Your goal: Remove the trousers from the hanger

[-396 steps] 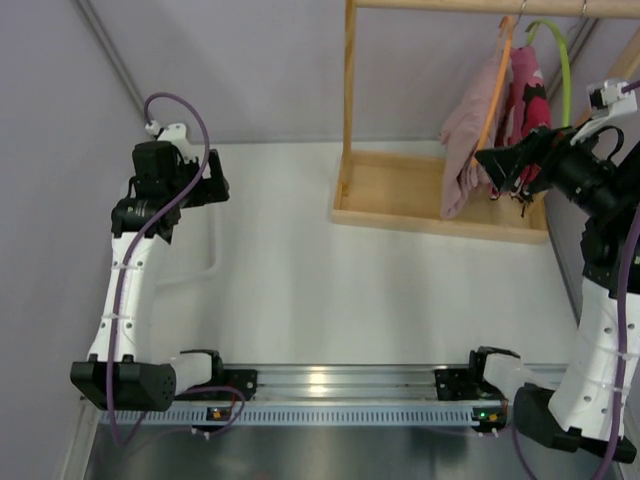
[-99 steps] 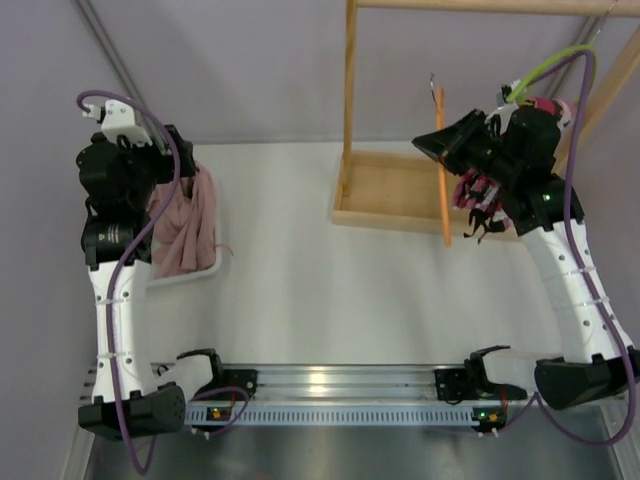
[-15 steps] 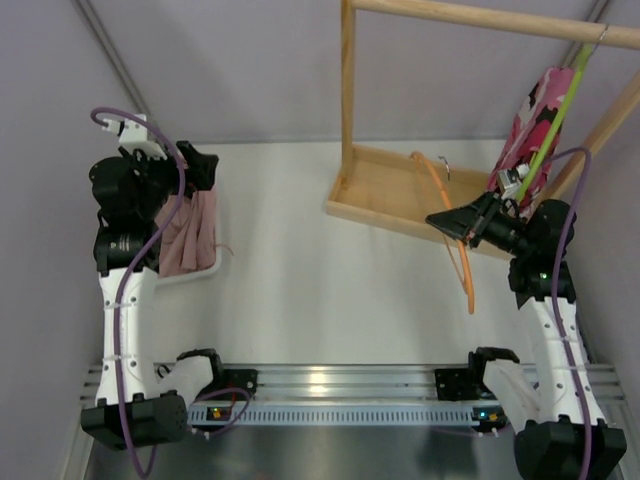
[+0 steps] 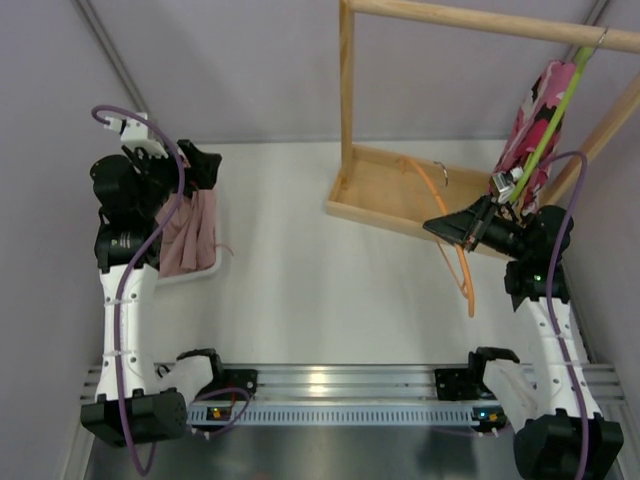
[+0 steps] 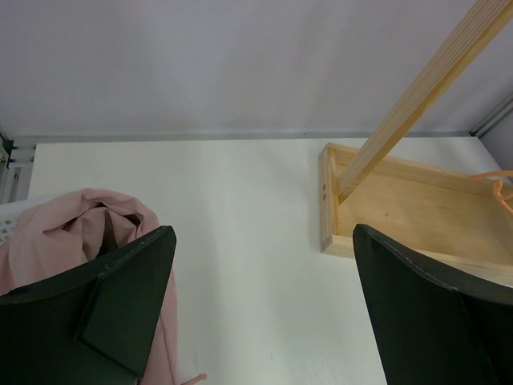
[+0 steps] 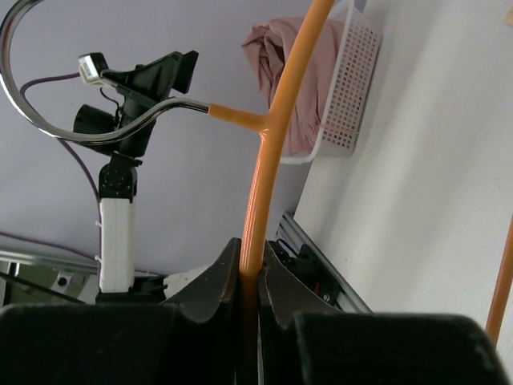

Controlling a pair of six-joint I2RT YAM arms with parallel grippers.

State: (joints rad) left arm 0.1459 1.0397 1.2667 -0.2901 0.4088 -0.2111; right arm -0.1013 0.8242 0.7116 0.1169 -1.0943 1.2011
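Note:
The dusty-pink trousers [image 4: 188,235] lie bunched in a white basket [image 4: 208,266] at the left, free of the hanger. They also show in the left wrist view as the trousers [image 5: 56,233] and in the right wrist view as the trousers [image 6: 298,68]. My left gripper [image 4: 196,168] hovers above them, open and empty [image 5: 264,297]. The bare orange hanger [image 4: 464,280] hangs tilted over the table in front of the wooden base. My right gripper [image 4: 446,226] is shut on its thin orange bar [image 6: 264,160], the jaws pinching it [image 6: 252,269]. Its metal hook [image 6: 48,132] curves off to the right.
A wooden rack stands at the back right, with a tray base [image 4: 375,195], an upright post [image 4: 346,90] and a top rail [image 4: 480,20]. A red-and-pink patterned garment [image 4: 530,120] hangs there on a lime-green hanger [image 4: 556,95]. The basket [image 6: 351,80] sits near the left wall.
My right gripper has shifted down and left with the orange hanger. The left gripper has risen, and the trousers have gone from the hanger to the basket.

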